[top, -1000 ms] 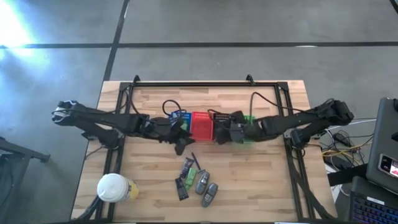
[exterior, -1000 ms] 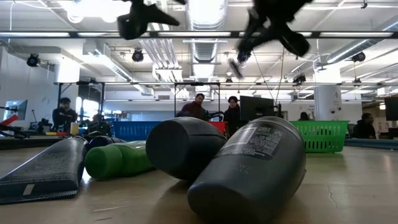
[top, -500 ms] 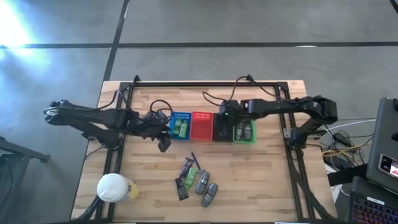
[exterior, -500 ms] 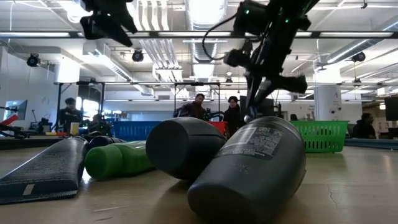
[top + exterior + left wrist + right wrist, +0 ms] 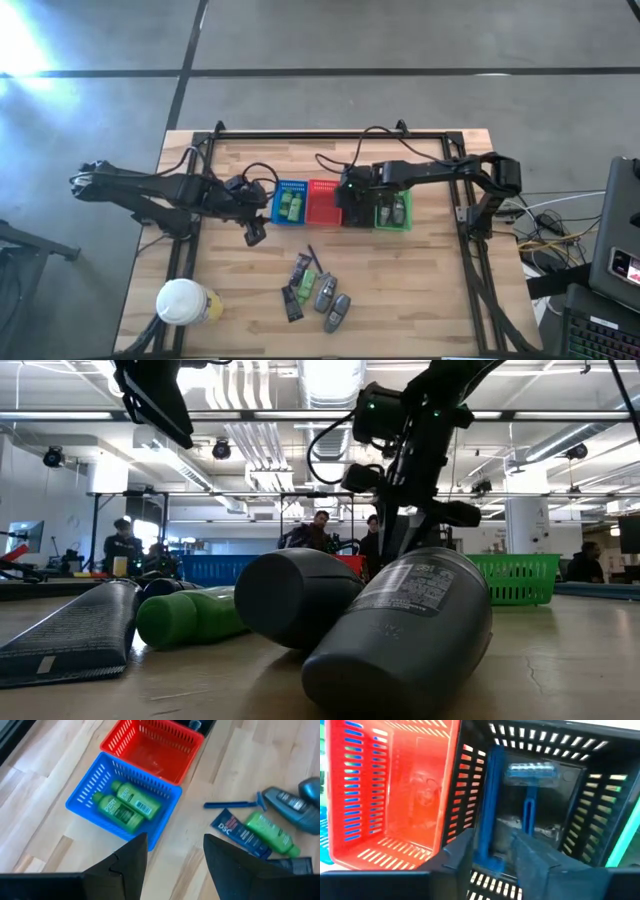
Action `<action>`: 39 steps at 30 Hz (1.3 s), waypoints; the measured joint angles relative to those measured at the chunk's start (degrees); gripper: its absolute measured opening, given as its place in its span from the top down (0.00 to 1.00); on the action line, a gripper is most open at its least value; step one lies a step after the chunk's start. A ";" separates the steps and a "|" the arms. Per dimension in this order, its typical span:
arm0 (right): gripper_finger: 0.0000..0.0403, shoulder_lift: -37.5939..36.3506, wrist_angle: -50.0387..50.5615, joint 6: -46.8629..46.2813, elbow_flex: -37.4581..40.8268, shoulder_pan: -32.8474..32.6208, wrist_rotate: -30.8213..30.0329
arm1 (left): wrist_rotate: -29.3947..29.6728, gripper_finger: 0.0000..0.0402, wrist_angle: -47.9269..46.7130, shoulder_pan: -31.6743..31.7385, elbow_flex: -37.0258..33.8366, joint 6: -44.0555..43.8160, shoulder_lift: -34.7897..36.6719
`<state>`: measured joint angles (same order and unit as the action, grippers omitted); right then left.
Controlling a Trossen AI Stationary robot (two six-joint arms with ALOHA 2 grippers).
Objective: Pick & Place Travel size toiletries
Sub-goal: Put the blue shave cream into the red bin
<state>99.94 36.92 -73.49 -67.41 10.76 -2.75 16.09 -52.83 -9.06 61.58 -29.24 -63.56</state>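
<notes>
Now the right end effector (image 5: 492,852) hung over the black basket (image 5: 356,205), fingers just parted around a blue razor (image 5: 485,805) dropping inside; a second earlier it was shut. The left end effector (image 5: 172,857), open and empty, had retreated beside the blue basket (image 5: 85,800). Remaining toiletries (image 5: 318,290) lay nearer the table's front.

Two slim black jointed arms trail looping black cables; one shows a green light.

We cannot resolve black basket (image 5: 357,212) contents from high view: right gripper (image 5: 350,200) covers it. Grey piece (image 5: 311,787) cut off at frame edge.
</notes>
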 joint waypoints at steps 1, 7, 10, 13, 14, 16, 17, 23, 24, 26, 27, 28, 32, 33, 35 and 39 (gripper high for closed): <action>0.65 0.00 0.28 0.01 -0.11 -0.02 -0.21 | -0.17 0.51 -0.23 0.00 0.00 0.41 0.05; 0.50 -1.66 0.80 2.01 -2.23 -1.30 -4.51 | -3.04 0.51 -1.20 0.02 0.00 2.66 0.28; 0.46 -2.98 1.92 4.74 -3.40 -2.85 -6.30 | -3.74 0.51 -1.39 0.02 0.00 2.38 0.28; 0.44 -4.53 4.37 5.84 -4.36 -5.19 -6.39 | -6.60 0.51 -1.67 0.02 -0.62 0.36 0.26; 0.43 -5.08 5.46 5.68 -4.74 -6.22 -6.37 | -7.69 0.51 -1.65 -0.03 -1.21 -1.04 0.26; 0.42 -5.49 7.90 4.94 -5.11 -8.68 -6.35 | -8.84 0.51 -1.62 -0.48 -3.08 -4.51 0.04; 0.42 -5.66 8.58 4.61 -5.27 -10.12 -6.36 | -9.27 0.51 -1.60 -0.79 -4.14 -6.12 -0.05; 0.38 -6.21 9.65 -0.56 -4.84 -19.35 -5.48 | -12.64 0.51 7.24 -5.43 -10.83 -18.73 -2.14; 0.38 -6.21 9.71 -2.15 -4.53 -20.63 -4.74 | -12.67 0.51 10.02 -6.46 -11.46 -20.98 -2.96; 0.37 -6.21 9.75 -5.29 -3.75 -23.28 -4.42 | -12.50 0.51 15.23 -8.42 -12.13 -24.61 -5.29; 0.37 -6.21 9.76 -6.57 -3.33 -24.54 -4.53 | -11.83 0.51 16.82 -9.23 -12.15 -26.17 -6.79; 0.36 -6.21 9.81 -7.83 -2.94 -25.70 -4.69 | -10.75 0.51 18.06 -10.07 -12.09 -27.76 -8.49; 0.35 -6.21 9.76 -11.47 -1.51 -30.04 -4.71 | -9.98 0.50 18.34 -11.68 -9.41 -32.49 -16.19; 0.34 -6.21 9.79 -12.17 -1.16 -30.90 -4.73 | -10.06 0.49 18.28 -11.93 -8.45 -33.15 -18.18; 0.33 -6.21 9.79 -13.39 -0.40 -32.49 -4.82 | -10.62 0.46 18.32 -12.26 -6.29 -34.22 -21.88; 0.31 -6.21 9.63 -15.18 0.96 -35.01 -5.21 | -11.98 0.38 18.30 -12.44 -1.98 -35.15 -27.98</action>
<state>93.73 46.55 -88.67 -66.45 -24.25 -7.97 4.10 -34.54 -21.50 59.60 -64.39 -91.54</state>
